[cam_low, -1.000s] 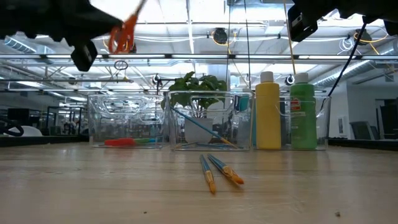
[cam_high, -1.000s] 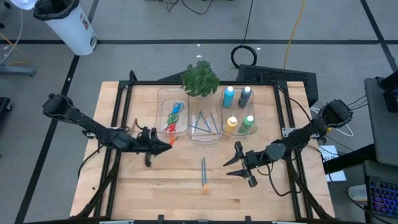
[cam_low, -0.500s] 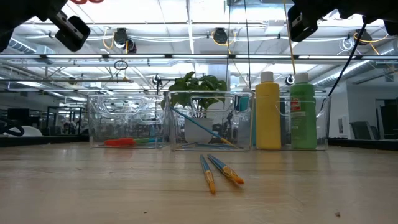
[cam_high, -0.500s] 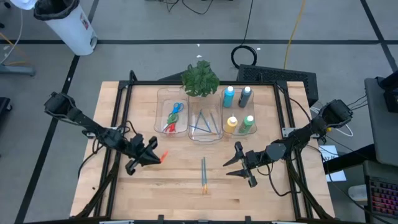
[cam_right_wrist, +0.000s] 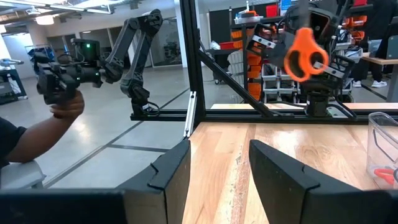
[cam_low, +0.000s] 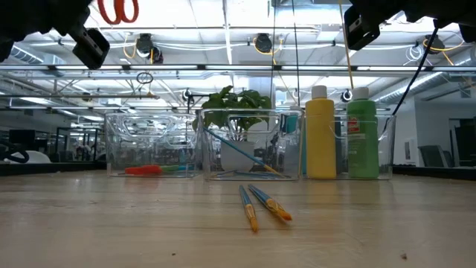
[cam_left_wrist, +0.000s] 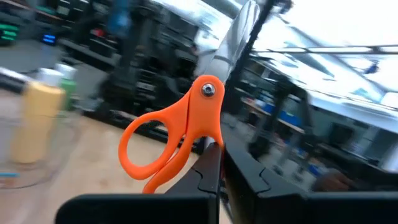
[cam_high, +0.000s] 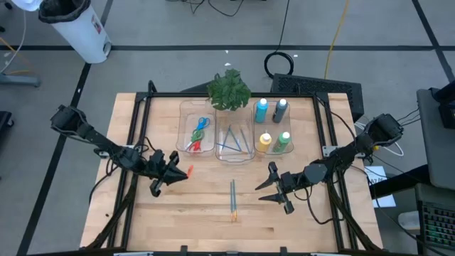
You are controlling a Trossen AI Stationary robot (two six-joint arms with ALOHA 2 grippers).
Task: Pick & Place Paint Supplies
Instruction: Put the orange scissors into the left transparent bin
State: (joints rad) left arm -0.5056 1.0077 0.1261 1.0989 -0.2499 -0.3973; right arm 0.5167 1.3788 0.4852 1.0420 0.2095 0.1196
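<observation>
On the wooden counter [cam_high: 213,213], two paintbrushes [cam_high: 233,199] are lying at lower centre. The left gripper [cam_high: 178,173], at centre left, is pinching orange-handled scissors [cam_high: 188,171] in the air. The right gripper [cam_high: 274,186], fingers spread, is hovering at lower right, holding nothing.

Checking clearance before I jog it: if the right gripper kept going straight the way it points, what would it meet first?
Probably the black frame at the table's left side, straight across bare table from the right gripper; depth is unclear.
</observation>
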